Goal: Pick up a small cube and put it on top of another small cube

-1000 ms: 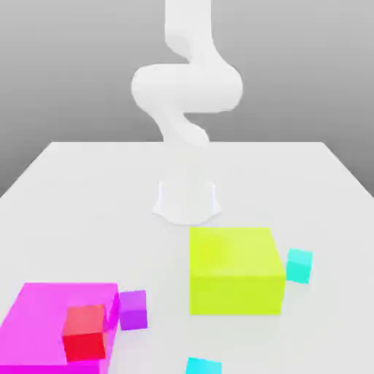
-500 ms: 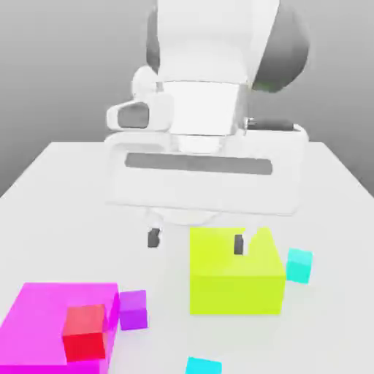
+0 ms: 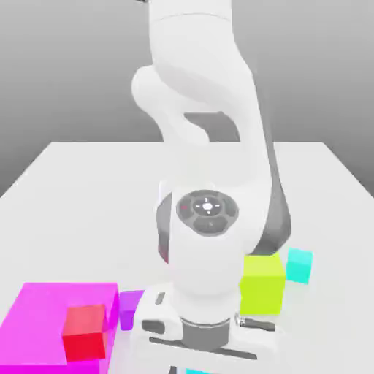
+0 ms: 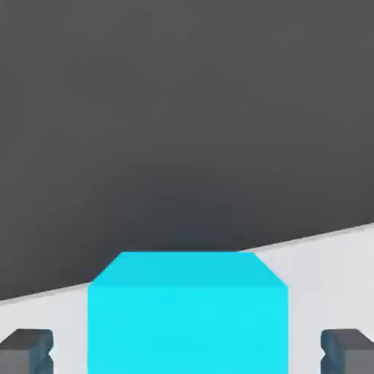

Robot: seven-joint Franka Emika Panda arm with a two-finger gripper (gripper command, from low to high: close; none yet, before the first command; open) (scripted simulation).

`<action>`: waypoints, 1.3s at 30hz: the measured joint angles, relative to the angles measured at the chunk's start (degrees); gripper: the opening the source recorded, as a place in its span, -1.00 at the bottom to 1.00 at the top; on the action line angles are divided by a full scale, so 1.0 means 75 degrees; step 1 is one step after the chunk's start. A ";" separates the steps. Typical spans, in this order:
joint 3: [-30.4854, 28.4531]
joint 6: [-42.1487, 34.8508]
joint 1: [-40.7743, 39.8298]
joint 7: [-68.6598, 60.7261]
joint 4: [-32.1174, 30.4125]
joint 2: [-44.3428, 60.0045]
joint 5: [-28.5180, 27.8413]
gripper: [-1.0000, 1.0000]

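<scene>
In the hand view, a small cyan cube (image 4: pixel 187 314) rests on the white table close to the table's edge. My gripper (image 4: pixel 187 352) is open, with one dark fingertip (image 4: pixel 26 350) on each side of the cube and a gap between each fingertip and the cube's faces. In the exterior view the arm bends down to the table's front edge, and the hand (image 3: pixel 201 340) is low over that spot. A second small cyan cube (image 3: pixel 299 265) sits at the exterior view's right. A small purple cube (image 3: pixel 131 307) stands beside the magenta block.
A large magenta block (image 3: pixel 44 321) at the exterior view's left carries a red cube (image 3: pixel 84 331). A large lime block (image 3: pixel 263 283) stands behind the hand, mostly hidden by the arm. The white table (image 3: pixel 73 190) extends back to the arm's base.
The arm has swung forward and down from the back of the table. The hand now sits low at the front edge over the near cyan cube and covers most of the lime block.
</scene>
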 joint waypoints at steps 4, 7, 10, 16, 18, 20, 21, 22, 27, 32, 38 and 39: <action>-0.0007 0.0063 0.0006 0.0010 0.0015 0.0074 -0.0012 -1.00; 0.0060 -0.0356 -0.0047 -0.0042 -0.0094 -0.0450 0.0060 -1.00; 0.0228 -0.0874 -0.0055 -0.0235 -0.0346 -0.1219 0.0140 -1.00; 0.1361 -0.0902 0.0443 -0.1835 -0.1704 -0.2585 0.0273 -1.00; 0.1744 -0.0881 0.0651 -0.2489 -0.2179 -0.3045 0.0444 -1.00; 0.2077 -0.0860 0.1112 -0.3195 -0.2655 -0.3515 0.0689 -1.00; 0.2194 -0.0851 0.1351 -0.3566 -0.2893 -0.3752 0.0835 -1.00; 0.2226 -0.0842 0.1665 -0.3940 -0.3130 -0.3990 0.0985 -1.00; 0.2450 -0.0806 0.2719 -0.5787 -0.4309 -0.5172 0.1719 -1.00; 0.2632 0.0003 0.3005 -0.6131 -0.4759 -0.4807 0.1445 -1.00; 0.2390 0.1027 0.2900 -0.5237 -0.4740 -0.3694 0.0143 1.00; 0.2390 0.1027 0.2897 -0.5237 -0.4740 -0.3694 0.0143 1.00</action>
